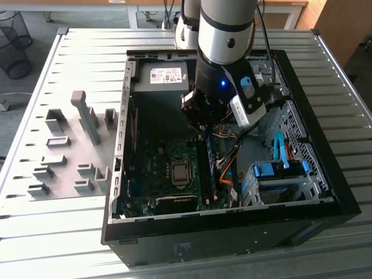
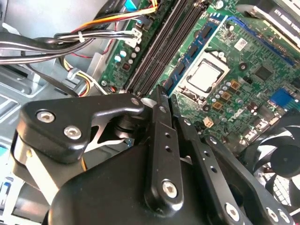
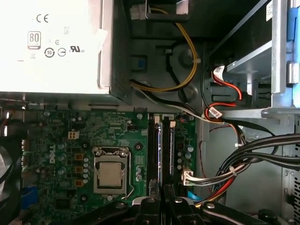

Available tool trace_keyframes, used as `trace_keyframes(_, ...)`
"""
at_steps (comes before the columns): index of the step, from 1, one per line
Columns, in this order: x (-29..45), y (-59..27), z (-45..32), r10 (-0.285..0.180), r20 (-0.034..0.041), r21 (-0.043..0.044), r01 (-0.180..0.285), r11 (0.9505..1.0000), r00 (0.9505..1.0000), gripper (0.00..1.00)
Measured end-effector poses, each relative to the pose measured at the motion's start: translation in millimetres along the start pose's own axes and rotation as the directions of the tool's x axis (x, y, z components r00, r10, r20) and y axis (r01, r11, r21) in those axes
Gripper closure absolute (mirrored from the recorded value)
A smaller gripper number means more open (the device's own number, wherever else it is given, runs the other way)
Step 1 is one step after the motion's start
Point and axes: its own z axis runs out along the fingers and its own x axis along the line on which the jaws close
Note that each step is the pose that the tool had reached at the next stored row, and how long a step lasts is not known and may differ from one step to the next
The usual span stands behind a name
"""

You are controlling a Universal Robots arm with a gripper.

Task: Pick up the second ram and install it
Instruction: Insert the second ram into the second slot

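I start at the gripper (image 2: 161, 96), low inside the open computer case (image 1: 325, 192). Its fingers (image 2: 159, 122) are drawn together until they nearly touch. I judge them closed on the near end of the second ram.

Just beyond the fingertips lie the memory slots (image 3: 164, 145). In the first wrist view they run straight away from the tips, on the same line as the closed fingers. The second ram (image 2: 196, 46) is the blue stick with dark chips. It is held above the board, ahead of the tips and a little to the processor side. Its long axis is parallel to the slots and points away from the fingers. I read it as carried, not yet sitting in a slot.

The relation that matters is that the fingers are lined up along the stick's length, not across it. They sit at its near end, not over its middle.

Further out, beside the slots, is the processor (image 3: 110, 174). A bundle of cables (image 3: 225, 180) crosses on the other side. Farthest from the fingers is the power supply (image 3: 51, 47).
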Motion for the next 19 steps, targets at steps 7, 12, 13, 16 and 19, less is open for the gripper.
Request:
trace_keyframes(7,0.1,-0.5,11.1,0.000,0.0000,0.0005,0.000,1.0000,1.0000,0.86)
trace_keyframes(12,0.1,-0.9,20.1,0.000,-0.0002,0.0006,0.000,1.0000,1.0000,0.86)
trace_keyframes(13,0.2,-0.9,22.0,0.000,-0.0002,0.0005,0.000,1.0000,1.0000,0.86)
trace_keyframes(16,0.2,-1.0,27.5,0.000,-0.0005,0.0006,0.000,1.0000,1.0000,0.86)
trace_keyframes(19,0.2,-1.1,30.3,0.000,-0.0008,0.0007,0.000,1.0000,1.0000,0.86)
